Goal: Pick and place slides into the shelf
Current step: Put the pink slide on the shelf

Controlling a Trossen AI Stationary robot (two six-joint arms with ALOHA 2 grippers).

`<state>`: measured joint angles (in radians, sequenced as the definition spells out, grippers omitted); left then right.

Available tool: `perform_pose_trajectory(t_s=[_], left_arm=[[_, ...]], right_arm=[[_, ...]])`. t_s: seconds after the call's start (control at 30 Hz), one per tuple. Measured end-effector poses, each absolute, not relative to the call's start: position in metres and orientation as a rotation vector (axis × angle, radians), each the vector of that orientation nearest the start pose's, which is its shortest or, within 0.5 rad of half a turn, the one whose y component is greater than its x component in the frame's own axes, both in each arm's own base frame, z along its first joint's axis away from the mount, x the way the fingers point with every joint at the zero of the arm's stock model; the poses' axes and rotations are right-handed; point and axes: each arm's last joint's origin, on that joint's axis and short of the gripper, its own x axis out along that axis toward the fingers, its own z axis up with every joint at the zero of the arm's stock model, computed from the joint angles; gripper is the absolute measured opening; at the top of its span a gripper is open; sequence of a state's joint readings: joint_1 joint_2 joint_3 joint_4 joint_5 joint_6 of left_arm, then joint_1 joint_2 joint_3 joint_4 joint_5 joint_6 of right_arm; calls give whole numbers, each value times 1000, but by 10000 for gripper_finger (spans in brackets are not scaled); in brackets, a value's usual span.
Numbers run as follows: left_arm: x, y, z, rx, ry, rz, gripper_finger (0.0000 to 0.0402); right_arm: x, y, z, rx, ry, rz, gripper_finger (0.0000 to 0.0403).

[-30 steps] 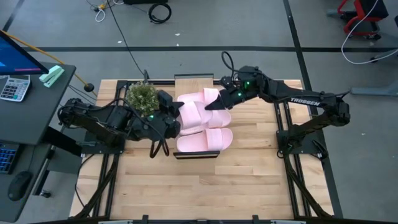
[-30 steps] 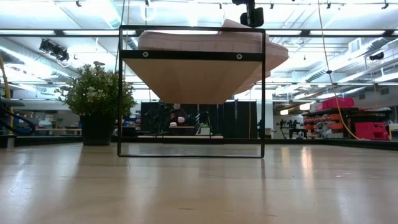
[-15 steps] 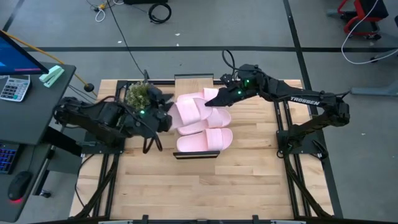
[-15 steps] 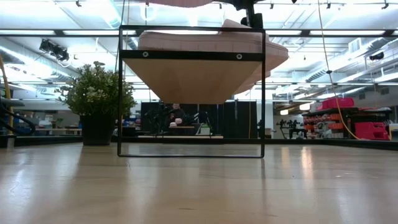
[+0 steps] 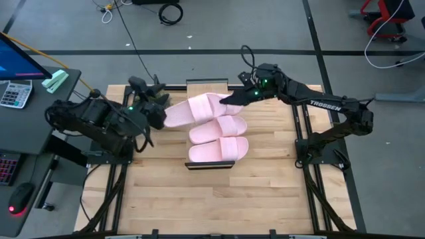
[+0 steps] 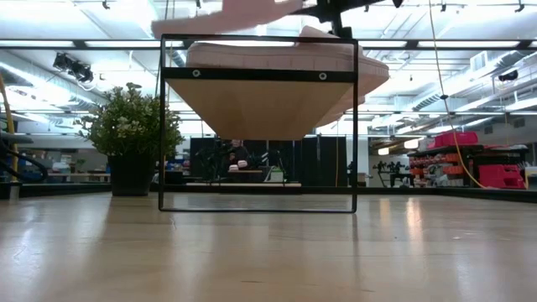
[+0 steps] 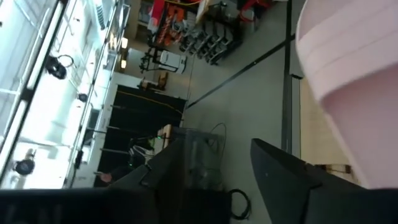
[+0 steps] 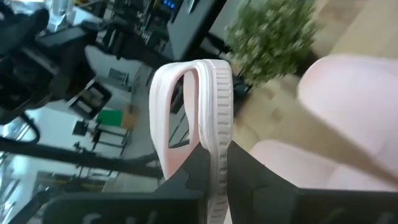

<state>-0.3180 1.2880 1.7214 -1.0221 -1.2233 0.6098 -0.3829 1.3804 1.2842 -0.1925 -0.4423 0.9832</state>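
Three pink slides (image 5: 218,127) (image 5: 218,149) lie side by side, soles down, on the shelf (image 5: 207,85), a wood plank in a black frame (image 6: 256,74). Another slide (image 5: 192,109) hangs above the shelf's far left part, with my right gripper (image 5: 232,99) shut on it. My left gripper (image 5: 161,111) stands open just left of this slide's free end, nothing between its fingers (image 7: 280,174); the slide (image 7: 354,74) shows beside them, apart. My right gripper pinches the sole's edge (image 8: 214,146) between its two fingers, at the slide's end nearest the right arm. It reaches in nearly level from the table's right side. The slide (image 6: 226,15) is lifted clear of the shelf and juts out toward the left.
A potted plant (image 6: 130,126) stands on the table to the left of the shelf, under my left arm in the high view. The near half of the tabletop (image 5: 212,199) is bare wood. A desk with a calculator (image 5: 13,93) is off the table's left.
My left gripper has let go of the lifted slide and drawn back toward the table's left edge, rising a little and rolling. My right gripper has turned slightly, and the slide's free end has swung toward the left, now showing above the shelf in the low view.
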Motion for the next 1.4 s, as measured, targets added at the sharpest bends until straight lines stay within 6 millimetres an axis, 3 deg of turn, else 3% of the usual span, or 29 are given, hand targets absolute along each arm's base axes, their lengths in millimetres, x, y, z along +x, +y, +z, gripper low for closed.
perform_pose_trajectory(t_s=[0.43, 0.83, 1.17, 1.4], left_arm=[[191, -34, 473, 935, 700, 746, 172], [184, -32, 463, 911, 754, 748, 173], [180, -30, 460, 887, 769, 757, 158], [180, -30, 460, 882, 768, 759, 147]], right_arm=[[260, -164, 367, 1072, 228, -247, 30], [223, -205, 358, 986, 254, -421, 30], [197, -218, 343, 976, 390, -516, 30], [191, -219, 339, 951, 440, -503, 30]])
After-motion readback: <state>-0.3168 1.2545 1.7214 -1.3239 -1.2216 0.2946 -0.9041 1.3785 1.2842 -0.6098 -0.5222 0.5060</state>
